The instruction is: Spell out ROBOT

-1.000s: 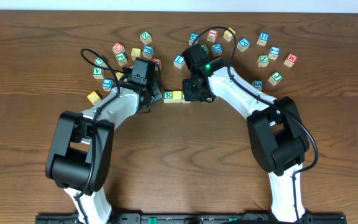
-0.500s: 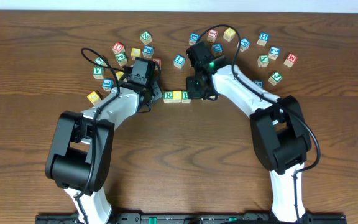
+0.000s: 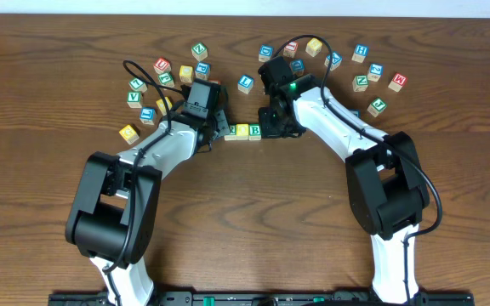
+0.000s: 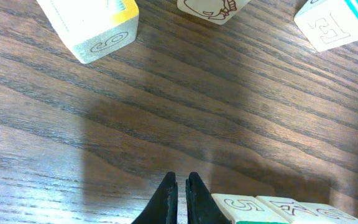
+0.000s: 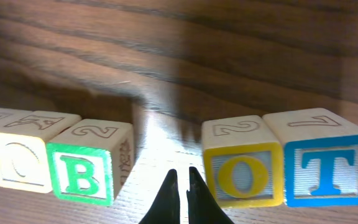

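Left claw (image 4: pixel 181 186) moved right to the block row (image 3: pixel 247 130) (letter R now covered), B block (image 3: pixel 254 130) uncovered

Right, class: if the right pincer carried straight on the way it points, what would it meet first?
Probably no block: the shut right pincer aims into the gap between the B block and the O block right of it, so bare table comes first. Depth is unclear.

Overhead: even soft light, sharp. My left wrist: broad dim shadow on table (image 4: pixel 55 155), centre to 6 o'clock. Right wrist: glare at 6 between letter blocks (image 5: pixel 241 162), wood blurred toward 12.
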You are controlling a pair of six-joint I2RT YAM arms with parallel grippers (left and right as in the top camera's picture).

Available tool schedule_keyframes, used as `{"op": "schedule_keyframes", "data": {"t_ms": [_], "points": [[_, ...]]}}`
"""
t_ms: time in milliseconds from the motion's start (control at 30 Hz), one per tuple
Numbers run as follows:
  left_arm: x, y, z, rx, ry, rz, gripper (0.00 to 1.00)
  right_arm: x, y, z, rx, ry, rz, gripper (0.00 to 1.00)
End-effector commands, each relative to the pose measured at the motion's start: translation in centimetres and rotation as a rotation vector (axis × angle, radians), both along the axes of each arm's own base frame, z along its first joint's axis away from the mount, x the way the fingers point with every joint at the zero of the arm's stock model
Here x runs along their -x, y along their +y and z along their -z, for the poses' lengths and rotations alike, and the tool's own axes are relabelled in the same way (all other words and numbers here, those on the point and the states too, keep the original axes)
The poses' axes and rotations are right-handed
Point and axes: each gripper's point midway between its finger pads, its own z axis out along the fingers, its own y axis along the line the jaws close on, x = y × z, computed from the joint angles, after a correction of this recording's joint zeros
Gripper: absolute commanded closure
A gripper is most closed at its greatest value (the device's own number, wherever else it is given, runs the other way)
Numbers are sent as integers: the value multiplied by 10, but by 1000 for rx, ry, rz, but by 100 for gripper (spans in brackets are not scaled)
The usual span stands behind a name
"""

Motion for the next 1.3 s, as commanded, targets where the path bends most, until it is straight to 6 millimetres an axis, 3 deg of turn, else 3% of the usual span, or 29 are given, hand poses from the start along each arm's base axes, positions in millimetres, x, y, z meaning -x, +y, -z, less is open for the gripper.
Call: {"op": "schedule_keyframes", "data": {"t_ms": [0, 400, 600, 767, 1267], "points": [[0, 2, -6, -9, -15, 15, 92, -5, 11, -24, -66, -40, -55, 98], [0, -3, -3, 13, -11, 32, 93, 5, 13, -23, -70, -7, -103, 99], [1, -17, -6, 45, -24, 124, 93, 3, 11, -34, -64, -35, -129, 98], [2, -16, -3, 43, -16, 124, 93, 4, 8, -47, -63, -51, -126, 97], [9, -8, 5, 22, 31, 76, 93, 15, 16, -45, -57, -30, -141, 93]]}}
